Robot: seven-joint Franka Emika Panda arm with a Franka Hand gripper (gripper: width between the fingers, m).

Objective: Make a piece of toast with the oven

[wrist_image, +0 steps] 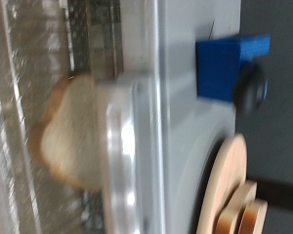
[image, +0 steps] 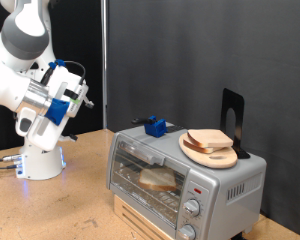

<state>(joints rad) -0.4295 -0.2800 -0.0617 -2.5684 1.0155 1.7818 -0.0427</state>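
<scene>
The silver toaster oven [image: 180, 178] stands at the exterior view's lower right with its glass door shut. The piece of toast [image: 158, 180] lies inside on the wire rack, seen through the glass. It also shows in the wrist view [wrist_image: 73, 136], behind the oven's door frame [wrist_image: 137, 146]. My gripper [image: 86, 101] hangs in the air to the exterior view's left of the oven, well apart from it and holding nothing. Its fingers do not show in the wrist view.
A round wooden plate [image: 208, 152] with other bread slices [image: 210, 140] sits on the oven's top, also in the wrist view [wrist_image: 225, 185]. A blue block [image: 155, 126] [wrist_image: 230, 63] and a black stand [image: 232, 115] are there too. Two knobs [image: 194, 209] are on the oven's front.
</scene>
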